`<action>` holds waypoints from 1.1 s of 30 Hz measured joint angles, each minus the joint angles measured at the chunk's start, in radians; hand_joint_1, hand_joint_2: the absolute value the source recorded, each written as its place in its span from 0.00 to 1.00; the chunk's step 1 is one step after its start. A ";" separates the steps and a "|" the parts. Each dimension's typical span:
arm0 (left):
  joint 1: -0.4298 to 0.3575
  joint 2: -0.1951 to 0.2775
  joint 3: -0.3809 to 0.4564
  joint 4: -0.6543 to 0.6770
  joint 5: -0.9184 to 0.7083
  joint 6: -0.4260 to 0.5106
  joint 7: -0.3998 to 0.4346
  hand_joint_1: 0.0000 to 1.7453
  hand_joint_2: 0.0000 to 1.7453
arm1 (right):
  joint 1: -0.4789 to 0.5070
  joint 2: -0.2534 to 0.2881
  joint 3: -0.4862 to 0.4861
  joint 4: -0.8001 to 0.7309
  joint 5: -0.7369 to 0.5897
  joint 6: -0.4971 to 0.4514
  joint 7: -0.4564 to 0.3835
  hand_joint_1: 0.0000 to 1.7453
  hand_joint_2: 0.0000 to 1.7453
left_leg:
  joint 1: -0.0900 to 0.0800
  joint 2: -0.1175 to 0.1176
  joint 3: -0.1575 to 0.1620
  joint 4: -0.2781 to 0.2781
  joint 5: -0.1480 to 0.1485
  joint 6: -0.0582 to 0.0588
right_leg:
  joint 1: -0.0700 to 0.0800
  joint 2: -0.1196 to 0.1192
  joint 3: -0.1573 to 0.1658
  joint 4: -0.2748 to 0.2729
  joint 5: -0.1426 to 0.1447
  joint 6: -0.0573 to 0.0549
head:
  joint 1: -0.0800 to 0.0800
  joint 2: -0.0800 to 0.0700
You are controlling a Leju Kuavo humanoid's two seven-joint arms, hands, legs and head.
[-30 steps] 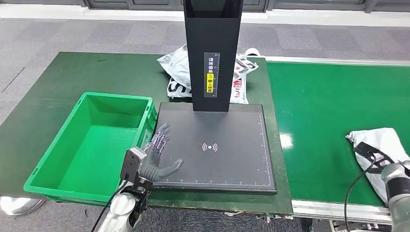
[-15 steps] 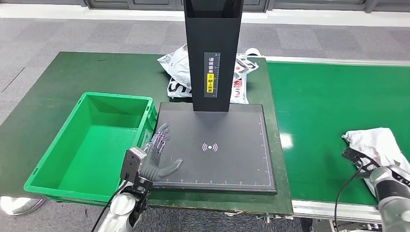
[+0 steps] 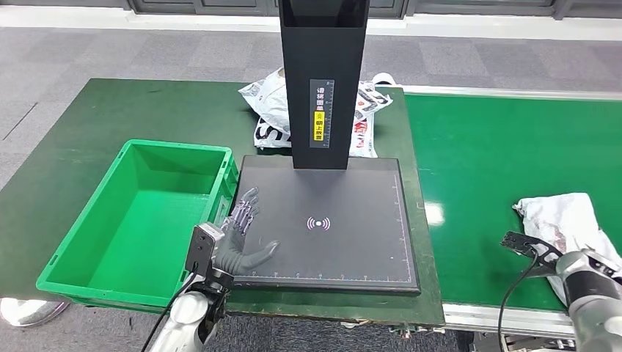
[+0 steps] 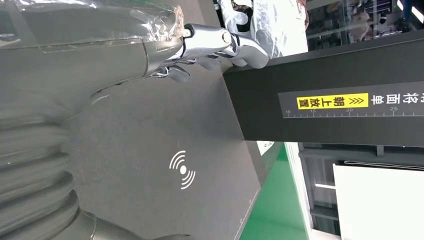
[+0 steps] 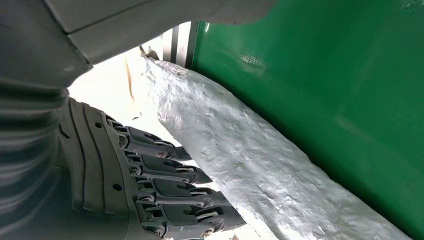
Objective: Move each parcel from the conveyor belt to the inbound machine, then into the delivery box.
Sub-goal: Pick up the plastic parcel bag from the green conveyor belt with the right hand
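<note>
The inbound machine's black column (image 3: 323, 81) ran off the top edge in the head view and hid the middle of the printed bags (image 3: 271, 110) behind it. On the column's front, its label text (image 3: 318, 110) was clear enough to read. The right hand (image 5: 165, 195) covered part of the white parcel (image 5: 260, 165).

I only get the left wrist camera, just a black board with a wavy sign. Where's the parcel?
Observer: A white parcel lies on the green conveyor belt, off to the robot's right.
Operator: Is a robot hand on it?
Observer: The right robot hand has its fingers against the parcel; whether it grips, I cannot tell.
Operator: And the box?
Observer: A green delivery box sits just left of your black board.
</note>
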 joint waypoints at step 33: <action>-0.001 -0.005 0.001 0.016 0.012 0.000 -0.004 0.00 1.00 | 0.003 -0.013 0.005 0.000 -0.001 0.001 -0.011 1.00 1.00 | 0.000 0.000 0.000 0.000 0.000 0.000 | 0.000 0.000 0.000 0.000 0.000 0.000 | 0.000 0.000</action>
